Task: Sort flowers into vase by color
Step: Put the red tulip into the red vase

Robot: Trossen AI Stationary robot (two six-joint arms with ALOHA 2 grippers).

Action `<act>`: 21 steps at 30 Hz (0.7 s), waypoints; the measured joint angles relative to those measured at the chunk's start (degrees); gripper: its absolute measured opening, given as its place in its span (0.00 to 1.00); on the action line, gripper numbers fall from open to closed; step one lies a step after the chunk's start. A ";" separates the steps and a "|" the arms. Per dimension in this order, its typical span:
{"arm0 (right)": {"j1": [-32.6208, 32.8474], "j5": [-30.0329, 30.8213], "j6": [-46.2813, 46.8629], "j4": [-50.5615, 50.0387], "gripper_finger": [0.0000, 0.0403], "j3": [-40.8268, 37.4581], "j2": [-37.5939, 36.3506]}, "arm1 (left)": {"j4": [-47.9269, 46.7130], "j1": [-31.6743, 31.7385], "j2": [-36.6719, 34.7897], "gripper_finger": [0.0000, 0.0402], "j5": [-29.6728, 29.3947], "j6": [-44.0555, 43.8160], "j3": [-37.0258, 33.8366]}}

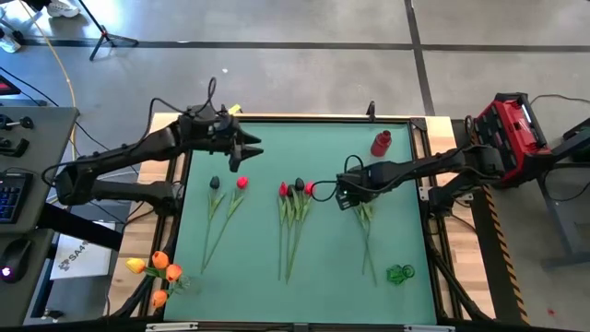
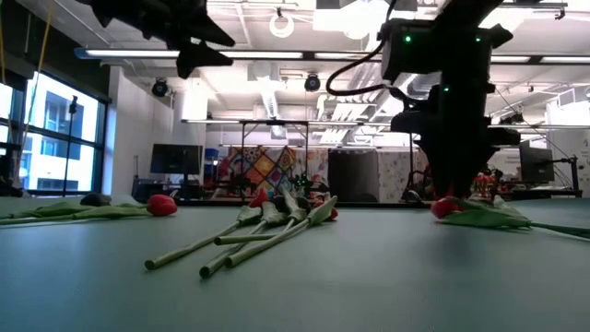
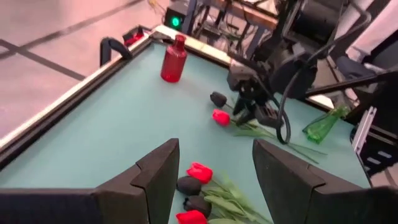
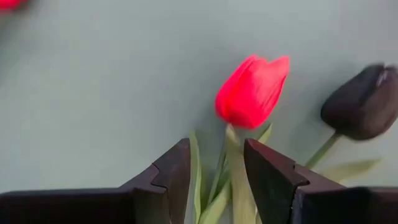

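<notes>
**Right gripper lines up on a red tulip**

The right gripper [image 4: 214,168] sits low on the bench [image 1: 258,277], jaws parted astride the red tulip [image 4: 252,87] stem. Close squarely below the bud. Left gripper [image 1: 247,148] hovers open.

The right gripper [image 4: 216,171] sat low over the green table surface [image 4: 93,93], its dark fingers [image 4: 168,171] parted around the thin green stem [image 4: 229,163] of a red artificial tulip [image 4: 252,90], beside a near-black tulip bud [image 4: 364,102].
</notes>
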 joint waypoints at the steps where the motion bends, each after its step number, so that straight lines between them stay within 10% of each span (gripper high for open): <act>1: 0.28 -0.29 -0.08 -0.13 0.34 -0.10 0.00 | -0.01 -0.01 -0.64 0.47 -0.17 0.20 -0.16; 21: 2.10 -1.55 -1.52 -6.02 0.34 2.63 5.05 | -0.06 0.04 -1.91 0.47 -0.40 0.63 -0.17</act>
